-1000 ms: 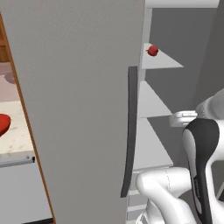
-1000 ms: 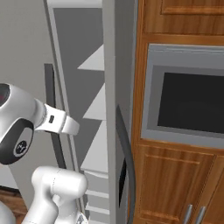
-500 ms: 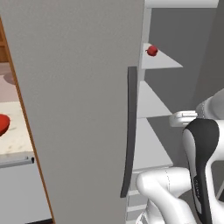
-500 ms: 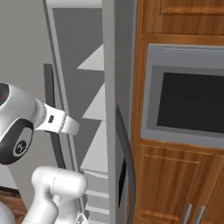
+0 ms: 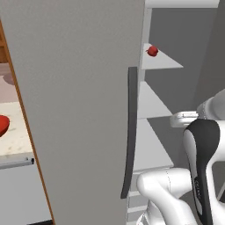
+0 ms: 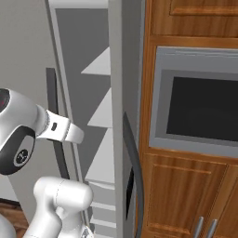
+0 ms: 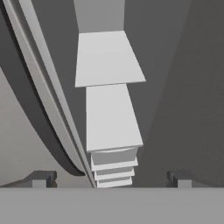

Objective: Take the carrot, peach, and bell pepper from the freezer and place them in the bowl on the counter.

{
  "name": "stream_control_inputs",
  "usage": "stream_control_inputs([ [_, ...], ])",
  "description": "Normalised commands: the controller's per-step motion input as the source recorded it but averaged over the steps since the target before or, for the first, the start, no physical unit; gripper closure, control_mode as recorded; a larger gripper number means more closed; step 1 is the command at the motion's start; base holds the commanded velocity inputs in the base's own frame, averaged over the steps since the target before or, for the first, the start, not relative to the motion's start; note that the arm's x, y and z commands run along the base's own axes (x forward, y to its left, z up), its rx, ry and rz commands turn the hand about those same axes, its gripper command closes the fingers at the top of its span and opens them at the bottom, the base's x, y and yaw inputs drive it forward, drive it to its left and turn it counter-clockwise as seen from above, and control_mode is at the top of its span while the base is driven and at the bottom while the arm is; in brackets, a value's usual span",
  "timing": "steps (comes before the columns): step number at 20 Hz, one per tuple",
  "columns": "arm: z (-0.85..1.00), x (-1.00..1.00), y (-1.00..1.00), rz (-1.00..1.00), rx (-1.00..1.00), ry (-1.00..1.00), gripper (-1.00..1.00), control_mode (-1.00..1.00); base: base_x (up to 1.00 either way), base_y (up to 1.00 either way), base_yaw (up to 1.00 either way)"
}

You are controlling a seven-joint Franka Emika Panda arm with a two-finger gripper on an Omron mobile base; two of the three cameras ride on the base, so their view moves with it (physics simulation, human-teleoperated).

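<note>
While freezer [image 5: 79, 110] stands open, bell pepper [image 5: 152, 51] shelved

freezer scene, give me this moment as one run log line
freezer: door open | bell pepper: on upper shelf | bowl: on counter, left of door | pincer: open, empty, facing shelves

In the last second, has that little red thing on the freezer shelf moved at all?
No. The bell pepper sits at the same spot on its white shelf, just right of the freezer door's edge above the dark handle, as before.
</note>
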Motion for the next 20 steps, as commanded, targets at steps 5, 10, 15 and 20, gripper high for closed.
stream_control_inputs([
  [5, 0.0, 0.0, 0.0, 0.0, 0.0, 0.0, -1.0, 1.0, 0.14, -0.7, 0.02],
  [10, 0.0, 0.0, 0.0, 0.0, 0.0, 0.0, -1.0, 1.0, 0.03, -0.42, 0.02],
  [15, 0.0, 0.0, 0.0, 0.0, 0.0, 0.0, -1.0, -1.0, 0.0, 0.0, 0.0],
  [20, 0.08, 0.0, -0.19, 0.0, 0.0, -0.14, -1.0, -1.0, 0.0, 0.0, 0.0],
])
